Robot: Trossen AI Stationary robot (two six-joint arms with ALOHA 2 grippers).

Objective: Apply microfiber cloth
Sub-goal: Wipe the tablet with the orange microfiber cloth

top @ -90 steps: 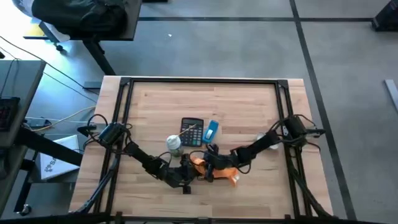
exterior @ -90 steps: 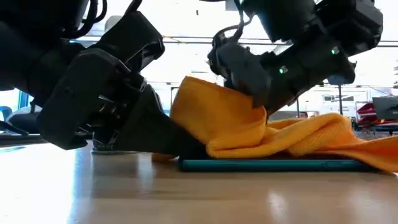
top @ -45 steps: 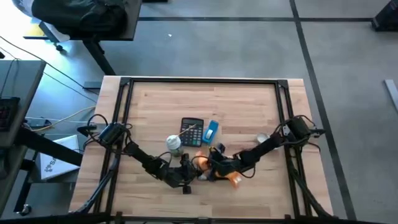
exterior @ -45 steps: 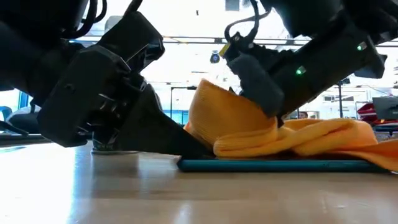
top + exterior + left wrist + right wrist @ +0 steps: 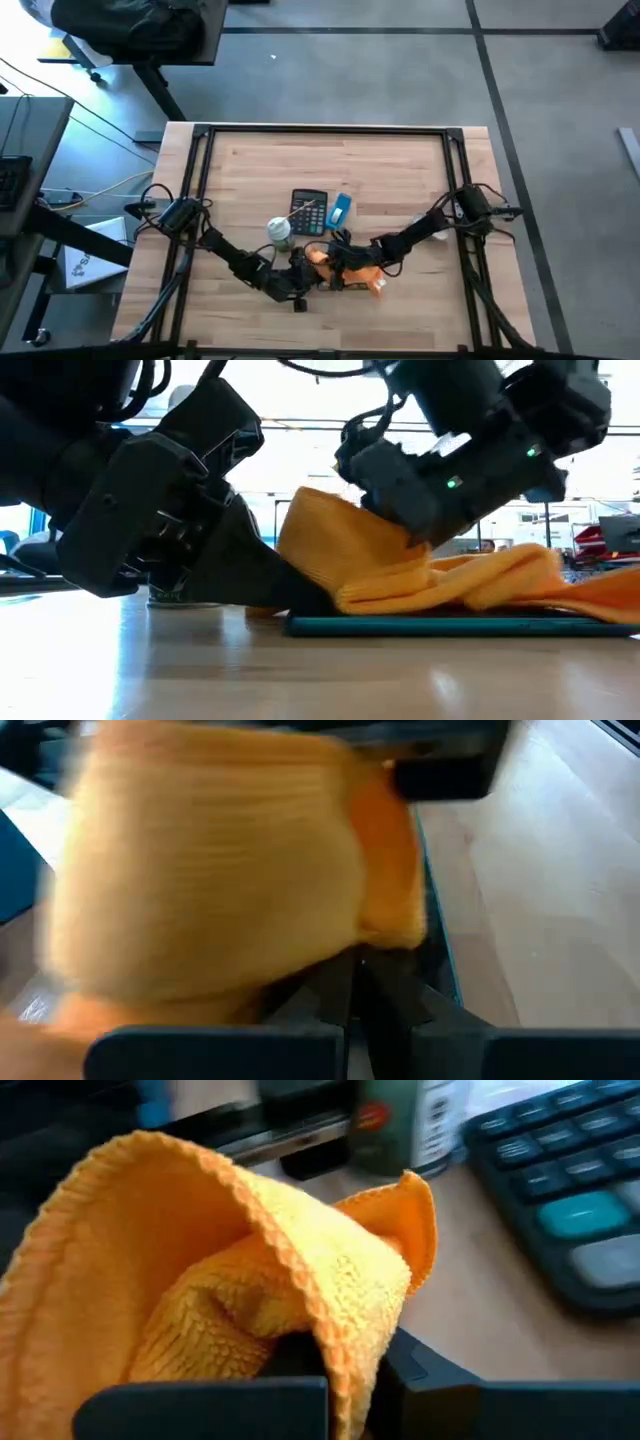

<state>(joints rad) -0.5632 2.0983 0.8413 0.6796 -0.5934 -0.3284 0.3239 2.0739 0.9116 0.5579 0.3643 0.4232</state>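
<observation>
The orange microfiber cloth (image 5: 354, 271) lies bunched on a flat dark device with a teal edge (image 5: 440, 625) near the table's front edge. One flap of the cloth (image 5: 330, 535) stands up. My right gripper (image 5: 338, 262) comes from the right and is shut on the cloth. My left gripper (image 5: 300, 272) comes from the left. It is shut, with its tips down at the device's left end, right beside the cloth. My left gripper sets its shut fingertips (image 5: 352, 995) on the device's dark top (image 5: 437, 955) at its left end, slanting down from the table's left. The device lies flat on the table. My right gripper pinches a fold of the cloth (image 5: 345, 1335) between its two fingers, slanting down from the table's right. The cloth drapes over the fingers, and the rest of it (image 5: 520, 575) lies slack on the device.
Behind the cloth stand a black calculator (image 5: 310, 212), a small blue object (image 5: 341, 209) and a small bottle (image 5: 280, 232). A dark frame (image 5: 200, 135) runs round the tabletop. The far half of the table is bare wood.
My right gripper has slid toward the table's right edge and then back toward the left, dragging the cloth over the device. The cloth's raised flap has gone right and come back with it.
</observation>
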